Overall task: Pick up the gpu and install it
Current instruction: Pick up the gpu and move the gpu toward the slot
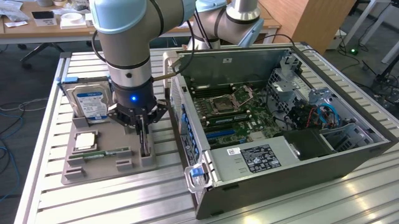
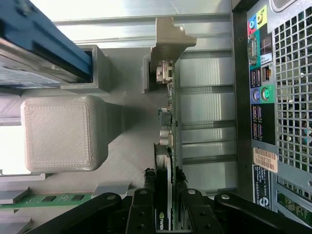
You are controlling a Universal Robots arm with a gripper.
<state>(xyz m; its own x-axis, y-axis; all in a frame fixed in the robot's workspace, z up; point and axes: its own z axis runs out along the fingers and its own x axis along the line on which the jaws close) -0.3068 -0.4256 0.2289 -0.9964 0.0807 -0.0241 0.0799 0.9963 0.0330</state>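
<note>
Masking much of the edge-on gpu (image 2: 164,151), the claw (image 2: 165,174).

On my feed the gpu (image 2: 165,156) shows a green board edge, and its bracket (image 2: 168,41) is bare, dull silver metal. It stands in a grey plastic holder (image 2: 58,131), matt with fine printed ridges. The gripper (image 2: 164,174) above the holder looks matt black. Beside the holder, the computer case (image 1: 293,182) is dark painted metal. Under the holder, the desk (image 1: 324,205) is ribbed, shiny aluminium.
</note>
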